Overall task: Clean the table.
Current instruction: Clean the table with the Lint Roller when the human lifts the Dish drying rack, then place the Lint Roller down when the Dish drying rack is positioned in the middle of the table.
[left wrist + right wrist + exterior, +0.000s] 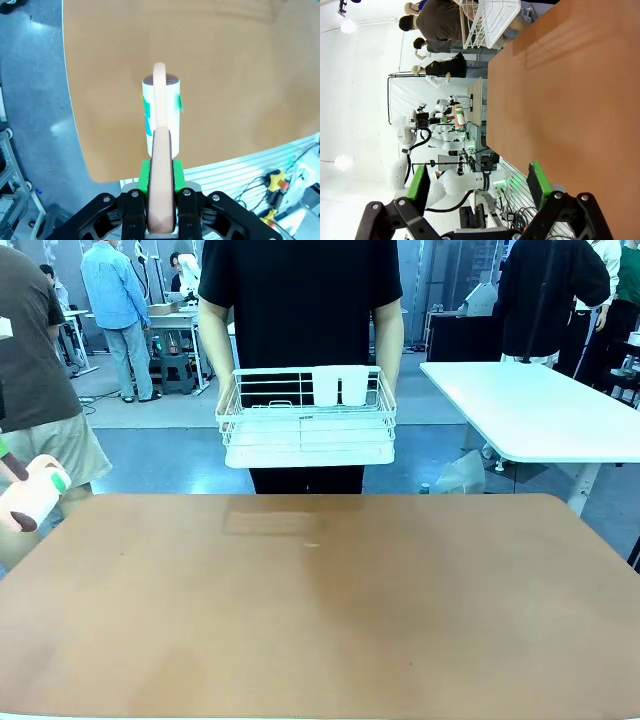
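Clamped between our left gripper's green pads is the peach handle of a lint roller, its white roll hanging over the table's near left corner. Our right gripper hangs with fingers spread wide, holding nothing. Across the reddish-brown table a person holds a white wire basket.

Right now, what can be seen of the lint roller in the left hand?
The lint roller has a white cylindrical roll with dark ends and green marks on its sides, carried on a smooth peach-pink handle that curves over the roll. The left hand is shut on the handle, green pads pressing either side. The roller hangs off the left edge of the reddish-brown table, tilted, not touching the top. Nothing else touches it.
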Motion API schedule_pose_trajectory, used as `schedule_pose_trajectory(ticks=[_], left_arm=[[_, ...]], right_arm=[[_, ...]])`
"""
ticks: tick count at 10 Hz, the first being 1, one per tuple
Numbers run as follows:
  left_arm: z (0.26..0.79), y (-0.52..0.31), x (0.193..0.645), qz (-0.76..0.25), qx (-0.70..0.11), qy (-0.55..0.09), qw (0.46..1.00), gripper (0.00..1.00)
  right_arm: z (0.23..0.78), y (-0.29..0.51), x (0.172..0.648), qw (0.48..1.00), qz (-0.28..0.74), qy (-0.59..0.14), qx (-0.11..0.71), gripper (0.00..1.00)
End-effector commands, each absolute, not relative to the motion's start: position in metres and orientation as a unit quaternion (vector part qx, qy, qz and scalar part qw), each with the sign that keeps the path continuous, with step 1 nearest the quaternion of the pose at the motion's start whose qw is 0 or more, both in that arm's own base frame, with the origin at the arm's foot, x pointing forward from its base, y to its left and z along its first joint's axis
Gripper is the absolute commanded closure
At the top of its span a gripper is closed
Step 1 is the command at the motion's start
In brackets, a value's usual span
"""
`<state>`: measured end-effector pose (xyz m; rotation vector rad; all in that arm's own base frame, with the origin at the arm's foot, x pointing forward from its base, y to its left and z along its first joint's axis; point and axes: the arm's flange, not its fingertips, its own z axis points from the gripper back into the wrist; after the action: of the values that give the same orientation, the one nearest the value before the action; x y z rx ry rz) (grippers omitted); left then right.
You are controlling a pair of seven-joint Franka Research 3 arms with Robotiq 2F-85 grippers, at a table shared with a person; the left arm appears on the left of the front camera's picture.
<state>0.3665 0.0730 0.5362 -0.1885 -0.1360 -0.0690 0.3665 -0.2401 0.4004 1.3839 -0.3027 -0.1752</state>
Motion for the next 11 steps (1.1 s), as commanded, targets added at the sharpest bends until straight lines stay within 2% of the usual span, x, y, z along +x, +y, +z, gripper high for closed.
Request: schedule_pose_trajectory(ticks=[1, 11], left_arm=[[0.5381, 0.0751, 0.3641, -0.032, -0.091, -0.07, 0.993, 0.79], [0.5381, 0.0751, 0.3641, -0.032, -0.091, -0.07, 0.993, 0.79]], right_arm=[[0.4041, -0.2384, 0.3667, 0.755, -0.078, -0.139, 0.636, 0.0], [0.4041, -0.2384, 0.3667, 0.755, -0.078, -0.139, 0.636, 0.0]])
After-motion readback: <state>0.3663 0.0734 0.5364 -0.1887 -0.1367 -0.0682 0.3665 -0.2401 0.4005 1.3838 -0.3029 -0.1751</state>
